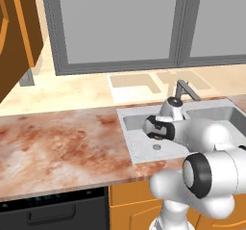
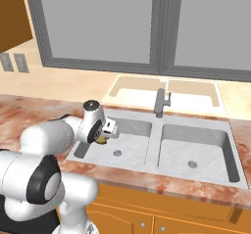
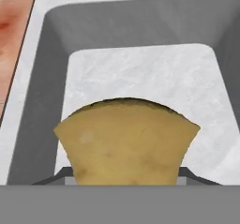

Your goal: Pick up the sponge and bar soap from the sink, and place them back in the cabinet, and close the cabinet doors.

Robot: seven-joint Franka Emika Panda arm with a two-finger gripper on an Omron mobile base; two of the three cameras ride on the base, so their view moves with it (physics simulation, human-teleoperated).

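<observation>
Sponge (image 3: 126,141), mustard yellow-brown, filled the lower middle of the hand view, its base set between the two dark tips at 6 o'clock, so the gripper (image 2: 104,136) was closed on it. In the right base view the same sponge appeared as a small yellow patch just below the gripper, held above the floor of the left basin of the sink (image 2: 152,169) and clear of it. The basin floor, pale and marbled, extended from the sponge toward 12 o'clock in the hand view, bounded by darker grey walls. In the left base view the gripper (image 1: 153,128) sat over that basin, with its round drain (image 1: 156,147) toward 6 o'clock of it. The grey faucet (image 2: 162,102) stood on the rear rim between the two basins, at about 2 o'clock from the gripper in the right base view. The marbled reddish countertop (image 1: 57,147) spread from the sink toward 9 o'clock in the left base view. An orange-brown cabinet door (image 1: 14,36) hung open at 10 o'clock in that view, well apart from the sink. A grey-framed window (image 2: 147,22) occupied the wall at 12 o'clock.
</observation>
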